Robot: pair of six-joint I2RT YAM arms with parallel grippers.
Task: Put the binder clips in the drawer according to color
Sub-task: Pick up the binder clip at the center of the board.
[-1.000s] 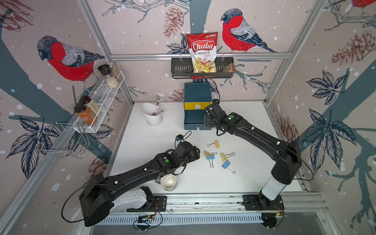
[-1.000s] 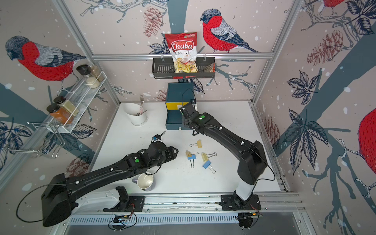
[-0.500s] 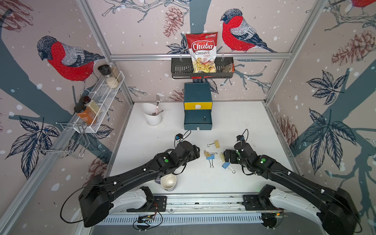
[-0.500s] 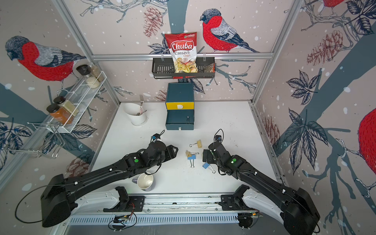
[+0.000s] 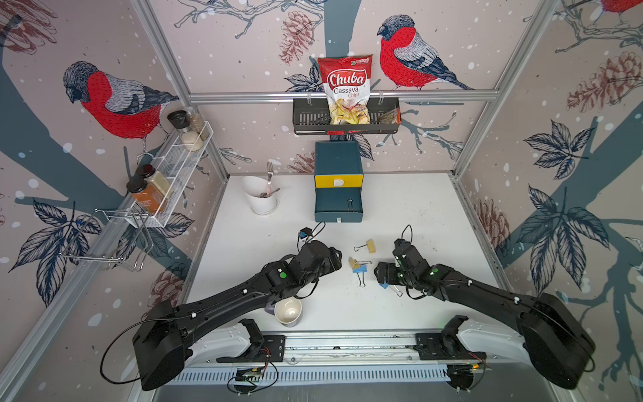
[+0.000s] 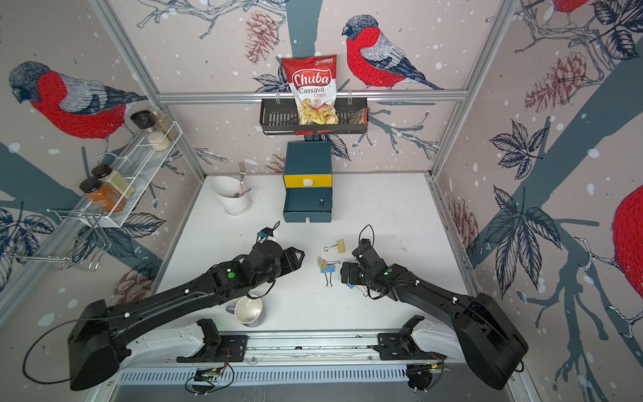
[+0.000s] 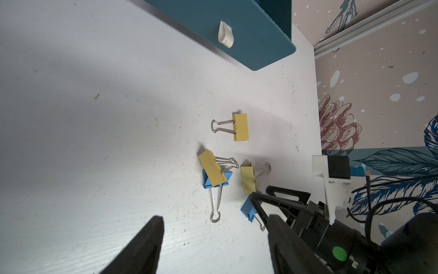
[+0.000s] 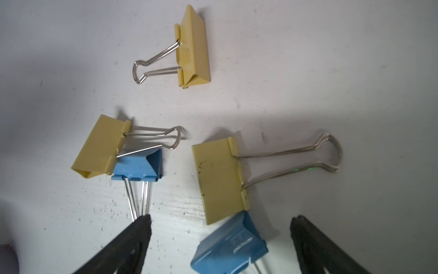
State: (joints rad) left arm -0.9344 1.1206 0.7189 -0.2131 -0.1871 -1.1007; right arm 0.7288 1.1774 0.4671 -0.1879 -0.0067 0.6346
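The drawer [image 5: 337, 156] unit stands at the back with its yellow top front shut and a teal drawer [image 6: 306, 205] pulled out; a wire clip handle [image 5: 350, 206] shows inside. Several binder clips lie mid-table: a yellow one [image 5: 371, 245], a yellow one [image 8: 99, 149] lying across a blue one [image 8: 139, 166], another yellow one [image 8: 220, 180] and a blue one [image 8: 230, 249]. My right gripper [image 8: 221, 220] hangs open just over that last blue clip, a finger on each side. My left gripper [image 7: 214, 220] is open and empty, left of the clips.
A white cup with a fork [image 5: 261, 200] stands left of the drawer. A mug [image 5: 288, 310] sits near the front edge under my left arm. A black basket with a chips bag [image 5: 346, 118] hangs above the drawer, and a wire spice rack [image 5: 167, 174] is on the left wall.
My right arm has swung from the open drawer back to the clips on the table and now hovers over the blue one. The left arm has stayed put.
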